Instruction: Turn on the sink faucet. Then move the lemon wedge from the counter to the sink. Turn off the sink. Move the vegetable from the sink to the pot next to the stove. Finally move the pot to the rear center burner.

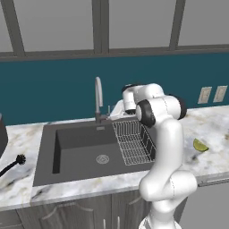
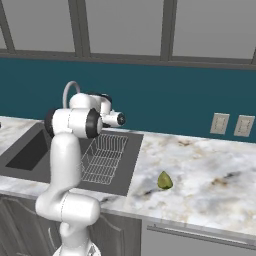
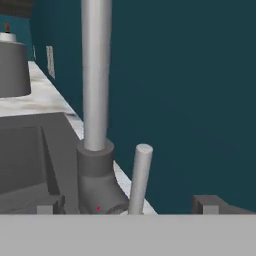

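The sink faucet (image 1: 98, 95) is a tall slim grey spout behind the dark sink (image 1: 80, 150). In the hand view its spout (image 3: 95, 75) rises from a round base, and the small lever handle (image 3: 140, 175) stands upright just right of it. My gripper (image 3: 130, 207) is open at the faucet's base. The lever is between its two fingertips (image 3: 210, 204), touching neither. In the left base view the gripper (image 1: 114, 112) reaches over the wire rack (image 1: 134, 143) toward the faucet. I see no water running. The lemon wedge (image 1: 200, 145) (image 2: 164, 181) lies on the marble counter (image 2: 210, 170), right of the sink.
A black dish brush (image 1: 14, 164) lies on the counter left of the sink. A grey vessel (image 3: 11, 67) stands on the counter beyond the sink's far end. Two wall outlets (image 2: 218, 123) sit on the teal backsplash to the right. My arm (image 1: 165, 147) stands over the sink's right edge.
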